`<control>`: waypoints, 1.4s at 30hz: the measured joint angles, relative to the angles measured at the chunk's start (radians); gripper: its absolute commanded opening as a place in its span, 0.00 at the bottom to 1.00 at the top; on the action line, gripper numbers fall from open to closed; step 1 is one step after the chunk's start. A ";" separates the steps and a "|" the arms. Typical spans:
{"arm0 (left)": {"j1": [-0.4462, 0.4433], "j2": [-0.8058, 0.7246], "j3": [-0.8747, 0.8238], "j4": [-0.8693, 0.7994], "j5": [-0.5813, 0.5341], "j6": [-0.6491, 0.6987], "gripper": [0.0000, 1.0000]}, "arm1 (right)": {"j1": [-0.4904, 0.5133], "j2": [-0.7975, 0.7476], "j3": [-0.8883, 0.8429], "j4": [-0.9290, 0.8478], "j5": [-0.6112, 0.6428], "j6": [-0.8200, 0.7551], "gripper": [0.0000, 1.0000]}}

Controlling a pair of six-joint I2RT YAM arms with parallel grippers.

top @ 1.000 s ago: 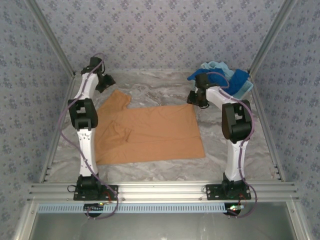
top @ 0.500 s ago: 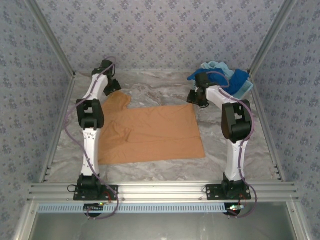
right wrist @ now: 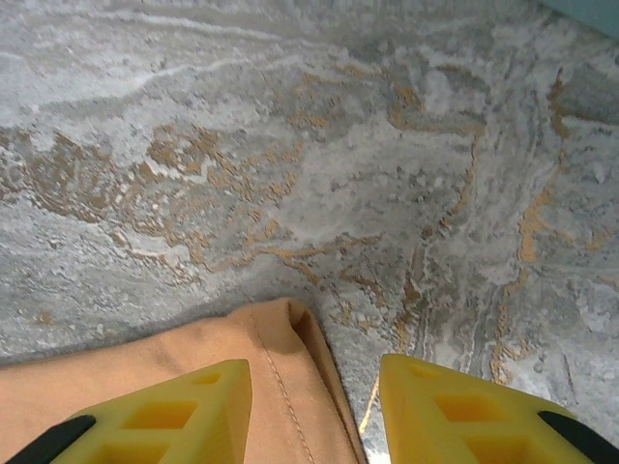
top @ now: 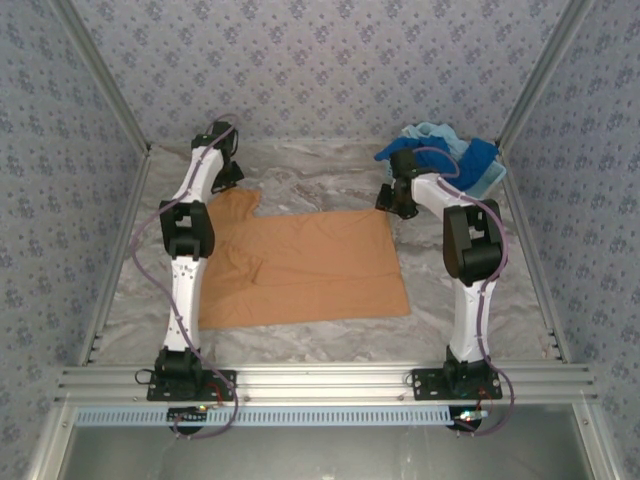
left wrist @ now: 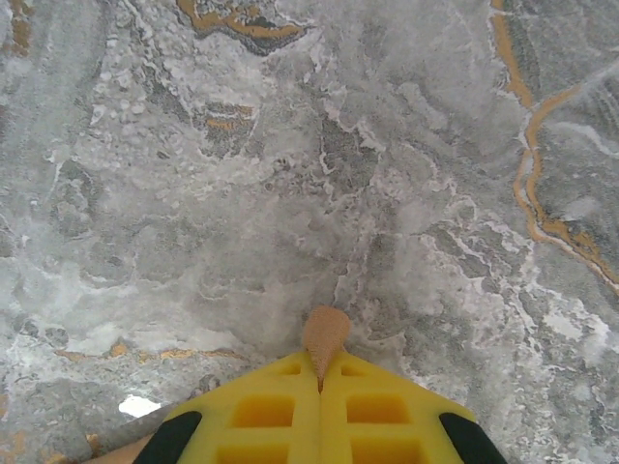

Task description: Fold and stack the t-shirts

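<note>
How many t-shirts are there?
3: orange shirt spread in the middle; blue shirt and aqua shirt heaped in the far right corner, where more may be hidden.

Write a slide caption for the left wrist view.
Left tool shut on a pinched tip of the orange-tan t-shirt, just above the grey marbled table.

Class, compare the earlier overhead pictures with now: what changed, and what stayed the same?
The left end effector moved a short way down to the sleeve of the orange t-shirt and shut on a pinch of it. The right end effector stayed open astride the shirt's far-right corner. The shirt and the blue t-shirts lie unmoved.
</note>
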 measured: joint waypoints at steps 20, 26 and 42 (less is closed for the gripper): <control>0.000 -0.071 -0.002 -0.074 0.060 0.001 0.00 | 0.009 0.120 0.124 -0.014 -0.012 -0.005 0.00; -0.001 -0.241 -0.157 -0.074 0.082 0.005 0.00 | 0.024 0.092 0.090 -0.009 -0.008 -0.034 0.00; -0.001 -1.019 -1.005 -0.048 0.210 -0.039 0.00 | 0.048 -0.270 -0.209 0.022 -0.006 -0.151 0.00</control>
